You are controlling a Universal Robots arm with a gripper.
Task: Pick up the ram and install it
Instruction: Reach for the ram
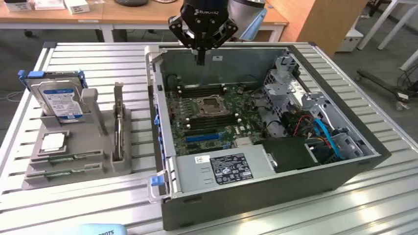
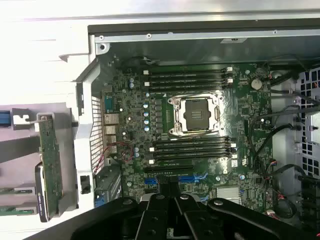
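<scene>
Two ram sticks (image 1: 67, 158) lie flat in the front slots of the grey holder (image 1: 98, 169), on the exterior view's left; their green ends (image 2: 12, 190) show in the wrist view. My gripper (image 1: 200, 58) hangs shut with nothing between its fingers, above the back edge of the open computer case (image 1: 261, 196), far from the ram. In the wrist view its dark fingers (image 2: 167, 202) meet over the motherboard (image 2: 135, 130). Black memory slots (image 2: 190, 147) flank the bare processor socket (image 2: 196, 114).
On the holder stand a blue-framed hard drive (image 1: 58, 100), a square silver processor chip (image 1: 52, 142) and a tall upright card (image 1: 117, 127). The case holds a power supply (image 1: 222, 169), drive cages (image 1: 287, 83) and loose cables (image 1: 323, 134). Wooden desks (image 1: 130, 17) stand behind the slatted table (image 1: 365, 205).
</scene>
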